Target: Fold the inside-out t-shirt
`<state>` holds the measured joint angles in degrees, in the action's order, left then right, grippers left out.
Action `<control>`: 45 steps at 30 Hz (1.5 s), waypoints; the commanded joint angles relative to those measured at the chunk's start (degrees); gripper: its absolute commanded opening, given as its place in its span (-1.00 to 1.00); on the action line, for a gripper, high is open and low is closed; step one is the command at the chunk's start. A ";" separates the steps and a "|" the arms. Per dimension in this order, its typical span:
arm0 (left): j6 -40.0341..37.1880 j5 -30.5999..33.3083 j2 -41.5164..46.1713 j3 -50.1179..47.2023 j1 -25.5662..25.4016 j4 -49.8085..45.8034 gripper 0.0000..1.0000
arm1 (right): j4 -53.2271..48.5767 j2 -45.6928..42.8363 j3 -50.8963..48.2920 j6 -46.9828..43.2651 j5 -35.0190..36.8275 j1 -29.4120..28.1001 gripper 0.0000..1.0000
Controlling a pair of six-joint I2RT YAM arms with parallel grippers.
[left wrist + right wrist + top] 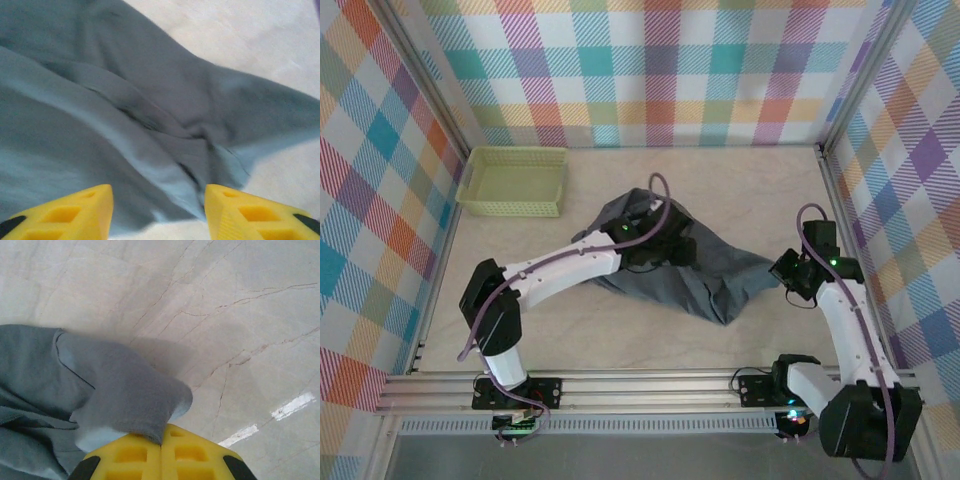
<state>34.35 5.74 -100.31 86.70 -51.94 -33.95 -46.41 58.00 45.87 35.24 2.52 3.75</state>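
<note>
Right tool [161,437] is clamped shut on a corner of the slate-blue t-shirt [710,285], that end stretched out to the right — the rest lies crumpled in the middle of the bench [620,340]. Left tool [158,194] hangs over the folds, fingers parted, gripping nothing. A pale green mesh basket [515,180] sits well apart in the far-left corner.

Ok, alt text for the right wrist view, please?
The yellow right tool is shut on a bunched corner of the blue-grey t-shirt, which trails to the lower left. Beyond lies a pale, veined table.
</note>
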 commanded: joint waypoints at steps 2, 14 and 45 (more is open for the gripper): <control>-1.02 6.55 -1.70 3.97 10.18 -7.73 0.20 | 3.96 2.53 2.59 -3.46 -3.11 0.24 -0.85; -6.22 8.74 -22.89 21.40 21.01 -15.54 0.38 | 9.17 13.09 9.02 -5.83 0.43 -26.87 0.68; -8.64 -2.94 -4.06 13.58 30.43 -10.62 -1.00 | 3.85 50.67 51.37 -12.46 4.21 -27.65 -1.00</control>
<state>25.87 4.29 -112.97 101.30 -25.02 -45.95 -40.18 115.87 92.99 25.85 4.71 -25.96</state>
